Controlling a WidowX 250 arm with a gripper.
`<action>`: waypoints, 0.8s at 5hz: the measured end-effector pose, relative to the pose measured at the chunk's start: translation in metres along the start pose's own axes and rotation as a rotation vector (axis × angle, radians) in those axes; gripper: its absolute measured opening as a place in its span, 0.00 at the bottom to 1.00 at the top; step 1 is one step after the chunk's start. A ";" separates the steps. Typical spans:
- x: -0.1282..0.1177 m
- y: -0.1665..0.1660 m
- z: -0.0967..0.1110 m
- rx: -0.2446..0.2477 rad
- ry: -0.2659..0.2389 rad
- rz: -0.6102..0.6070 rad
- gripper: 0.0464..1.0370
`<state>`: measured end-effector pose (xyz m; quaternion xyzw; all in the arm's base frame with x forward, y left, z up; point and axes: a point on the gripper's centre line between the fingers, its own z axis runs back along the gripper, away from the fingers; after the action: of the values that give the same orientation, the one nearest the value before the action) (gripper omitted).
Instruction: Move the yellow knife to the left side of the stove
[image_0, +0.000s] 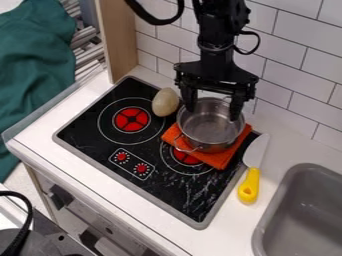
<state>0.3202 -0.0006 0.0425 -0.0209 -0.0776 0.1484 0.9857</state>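
Note:
The gripper (212, 111) hangs over the silver pot at the back right of the stove, its two fingers wide apart with nothing held between them. The yellow knife (248, 185) lies on the white counter just right of the stove (120, 167), its yellow handle towards the front and its pale blade pointing to the back wall. It is in front and to the right of the gripper, apart from it.
The pot (211, 128) sits on an orange cloth (217, 159) on the stove's right part. A pale egg-shaped object (165, 102) lies at the stove's back edge. A grey sink (300, 215) is at the right, a wooden panel (117, 37) at the back left.

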 end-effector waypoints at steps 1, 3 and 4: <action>-0.007 0.002 -0.011 0.011 0.035 0.005 0.97; -0.043 -0.032 -0.028 0.009 -0.007 0.048 0.97; -0.049 -0.053 -0.028 0.016 -0.048 0.070 0.97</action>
<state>0.2933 -0.0665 0.0113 -0.0119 -0.0992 0.1837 0.9779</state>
